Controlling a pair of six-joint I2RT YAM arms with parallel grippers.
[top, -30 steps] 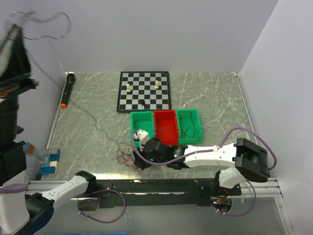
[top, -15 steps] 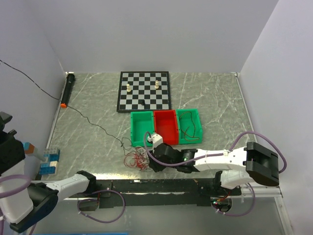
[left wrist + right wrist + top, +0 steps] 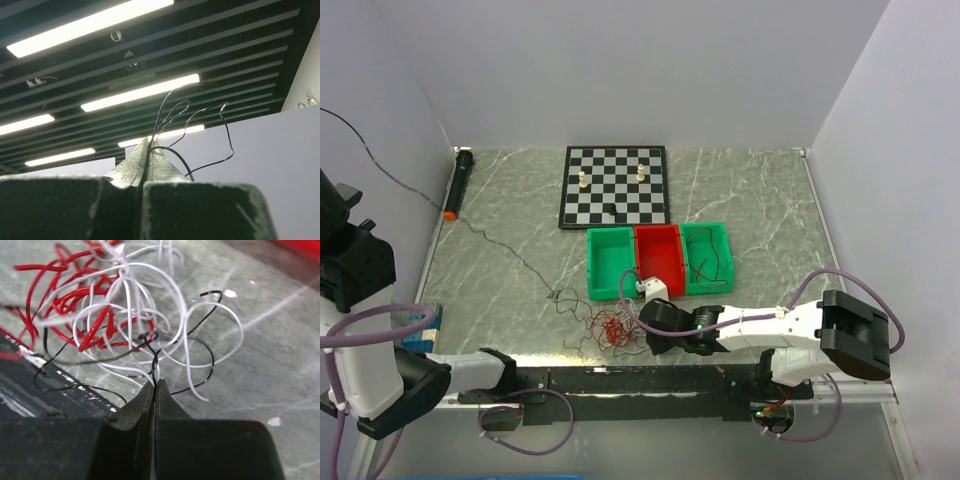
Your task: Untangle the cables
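Cables [image 3: 610,326], hair-thin red, white and black wires in fine loops, caught in both pincers. Right pincer [image 3: 154,386]: clenched tight on a single black strand [image 3: 156,360] at the near-right side of the tangle, tips low over the grey marbled tabletop [image 3: 500,200]. Just beyond those tips, white loops over red curls, heaped near the table's front edge. Left pincer [image 3: 149,146]: raised high at the left, pointing at the ceiling lights, likewise closed on a thin black wire [image 3: 172,107] curling above the tips. From the upper left, a long black line [image 3: 520,262] slanting down across the table to the heap. Behind the heap, three plastic bins side by side: left green bin [image 3: 608,262], red bin [image 3: 658,258], right green bin [image 3: 708,240] with a dark wire inside. Farther back, a black-and-white chessboard [image 3: 615,186] with a few pieces; at far left, a black cylinder with an orange tip [image 3: 458,182].
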